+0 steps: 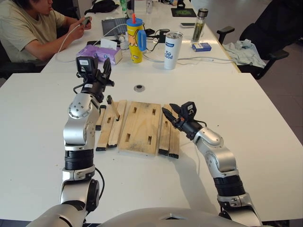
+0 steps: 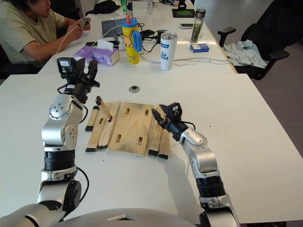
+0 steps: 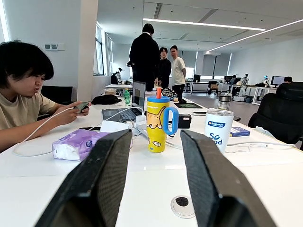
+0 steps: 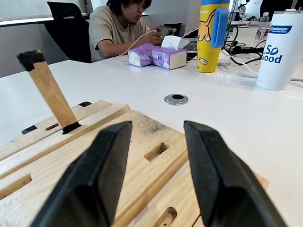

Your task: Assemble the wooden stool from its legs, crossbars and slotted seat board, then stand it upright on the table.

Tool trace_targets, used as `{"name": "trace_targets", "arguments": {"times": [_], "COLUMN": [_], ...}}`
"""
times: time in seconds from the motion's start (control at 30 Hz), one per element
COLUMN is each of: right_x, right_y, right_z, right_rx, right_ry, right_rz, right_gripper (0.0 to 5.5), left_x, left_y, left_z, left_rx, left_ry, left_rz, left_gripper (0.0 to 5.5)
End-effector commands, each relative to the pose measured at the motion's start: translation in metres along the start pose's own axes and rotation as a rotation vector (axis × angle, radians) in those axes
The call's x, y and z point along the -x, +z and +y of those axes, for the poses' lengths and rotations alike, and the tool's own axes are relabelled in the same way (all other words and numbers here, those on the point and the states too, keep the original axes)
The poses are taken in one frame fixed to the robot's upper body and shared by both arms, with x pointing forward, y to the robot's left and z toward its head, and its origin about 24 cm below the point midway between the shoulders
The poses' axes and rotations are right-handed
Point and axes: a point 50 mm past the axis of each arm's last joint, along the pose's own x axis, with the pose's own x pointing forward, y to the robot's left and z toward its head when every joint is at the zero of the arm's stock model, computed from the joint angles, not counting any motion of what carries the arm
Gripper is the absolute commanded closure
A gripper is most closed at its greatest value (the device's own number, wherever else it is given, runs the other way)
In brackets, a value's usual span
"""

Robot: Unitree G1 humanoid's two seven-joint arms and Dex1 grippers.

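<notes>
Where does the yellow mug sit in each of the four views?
Left eye view: yellow mug, top, just left of centre.
Right eye view: the same place.
Left wrist view: between tissue pack and white tumbler.
Right wrist view: likewise, partly cropped.
Shared landmark: the white tumbler.

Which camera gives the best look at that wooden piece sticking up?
The right wrist view: the tilted wooden piece looms large and close, its foot in a slot of a plank. The eye views show it small, from above.
</notes>
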Motion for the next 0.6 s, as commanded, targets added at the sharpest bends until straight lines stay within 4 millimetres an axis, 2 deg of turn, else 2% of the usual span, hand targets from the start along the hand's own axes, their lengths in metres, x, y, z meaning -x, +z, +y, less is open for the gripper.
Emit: {"name": "trace_targets", "arguments": {"times": [0.03, 0.23, 0.27, 0.3, 0.33, 0.4, 0.43, 0.47, 0.53, 0.6], "right_x": [-0.004, -0.004, -0.004, -0.003, -0.003, -0.005, -0.006, -0.007, -0.007, -0.007], "right_y": [0.003, 0.003, 0.003, 0.002, 0.002, 0.001, 0.001, 0.002, 0.002, 0.004], "right_z": [0.001, 0.002, 0.002, 0.002, 0.002, 0.004, 0.005, 0.005, 0.004, 0.003], "right_rx": [0.016, 0.015, 0.016, 0.016, 0.016, 0.015, 0.015, 0.016, 0.017, 0.017], "right_ry": [-0.004, -0.013, -0.014, -0.018, -0.02, -0.011, -0.007, -0.006, -0.012, -0.019], "right_rz": [-0.011, -0.018, -0.018, -0.017, -0.016, -0.014, -0.014, -0.016, -0.018, -0.024], "right_gripper": [3.47, 3.47, 3.47, 3.47, 3.47, 3.47, 3.47, 3.47, 3.47, 3.47], "left_x": [-0.007, -0.013, -0.014, -0.014, -0.012, 0.014, 0.03, 0.043, 0.05, 0.041], "left_y": [-0.001, 0.021, 0.016, -0.002, -0.032, -0.099, -0.125, -0.141, -0.15, -0.139], "left_z": [-0.004, -0.006, -0.006, -0.005, -0.004, -0.004, -0.005, -0.007, -0.006, -0.002], "left_rx": [-0.001, -0.036, -0.042, -0.046, -0.057, -0.038, -0.029, -0.032, -0.048, -0.052], "left_ry": [-0.011, -0.003, -0.003, -0.001, 0.002, -0.007, -0.013, -0.022, -0.015, 0.016], "left_rz": [0.023, -0.072, -0.054, 0.028, 0.178, 0.497, 0.623, 0.708, 0.748, 0.698], "left_gripper": [3.58, 3.58, 3.58, 3.58, 3.58, 3.58, 3.58, 3.58, 3.58, 3.58]}}
